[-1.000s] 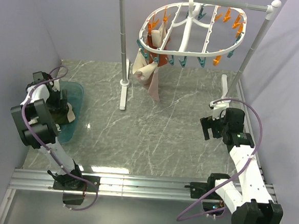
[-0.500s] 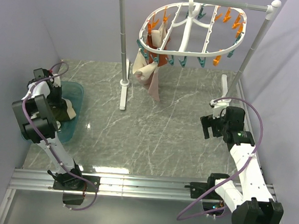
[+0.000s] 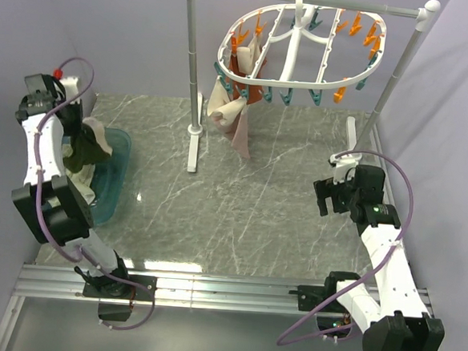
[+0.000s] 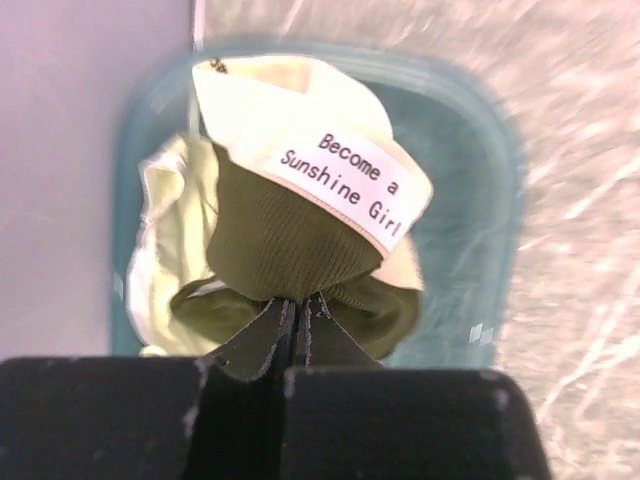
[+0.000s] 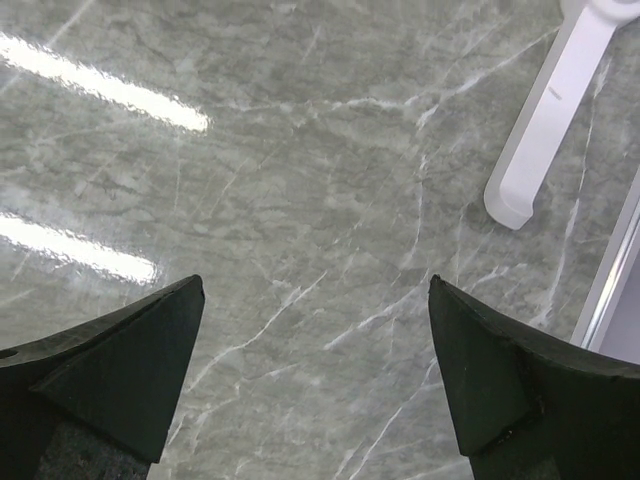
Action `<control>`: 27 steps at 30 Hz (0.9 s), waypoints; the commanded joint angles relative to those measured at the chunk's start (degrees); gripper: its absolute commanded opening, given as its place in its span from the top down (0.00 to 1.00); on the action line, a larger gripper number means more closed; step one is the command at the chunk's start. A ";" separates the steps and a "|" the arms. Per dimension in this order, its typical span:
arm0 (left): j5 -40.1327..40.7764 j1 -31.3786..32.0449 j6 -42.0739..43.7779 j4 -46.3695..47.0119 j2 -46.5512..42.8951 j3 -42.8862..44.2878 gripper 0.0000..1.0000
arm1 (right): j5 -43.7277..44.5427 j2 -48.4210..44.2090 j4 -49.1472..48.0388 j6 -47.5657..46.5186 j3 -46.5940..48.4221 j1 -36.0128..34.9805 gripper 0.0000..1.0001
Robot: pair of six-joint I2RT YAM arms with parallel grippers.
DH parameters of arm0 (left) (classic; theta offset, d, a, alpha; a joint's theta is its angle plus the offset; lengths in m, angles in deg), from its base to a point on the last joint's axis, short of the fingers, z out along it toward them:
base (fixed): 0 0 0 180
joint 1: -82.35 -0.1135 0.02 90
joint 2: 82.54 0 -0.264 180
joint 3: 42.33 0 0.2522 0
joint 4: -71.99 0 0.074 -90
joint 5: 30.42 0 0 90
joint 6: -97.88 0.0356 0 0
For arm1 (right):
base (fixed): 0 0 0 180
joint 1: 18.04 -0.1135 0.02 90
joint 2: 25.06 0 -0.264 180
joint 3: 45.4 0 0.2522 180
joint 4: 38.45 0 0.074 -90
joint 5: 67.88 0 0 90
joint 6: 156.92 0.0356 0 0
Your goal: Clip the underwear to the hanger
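At the marble bench's (image 3: 256,201) left, left fingers (image 4: 245,390) are clamping the underwear (image 4: 290,245) aloft, right fingers (image 5: 110,350) gaping; hanger (image 3: 304,86) carry looks next.

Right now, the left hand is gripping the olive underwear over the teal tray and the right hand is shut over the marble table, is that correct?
Not quite: the right hand is open, not shut; the right wrist view shows it spread wide over the marble table. The left hand does grip the underwear over the teal tray.
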 commanded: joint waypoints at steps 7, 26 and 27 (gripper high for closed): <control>-13.25 8.44 5.26 -13.30 -10.69 9.19 1.00 | -2.64 1.05 0.92 0.95 5.93 0.28 0.00; -19.62 52.67 5.81 4.76 -15.46 -16.03 1.00 | -8.97 9.14 11.90 0.51 12.17 0.28 0.00; -19.33 53.90 4.31 6.28 -14.76 -16.47 1.00 | -8.97 9.40 12.25 0.16 12.26 0.28 0.00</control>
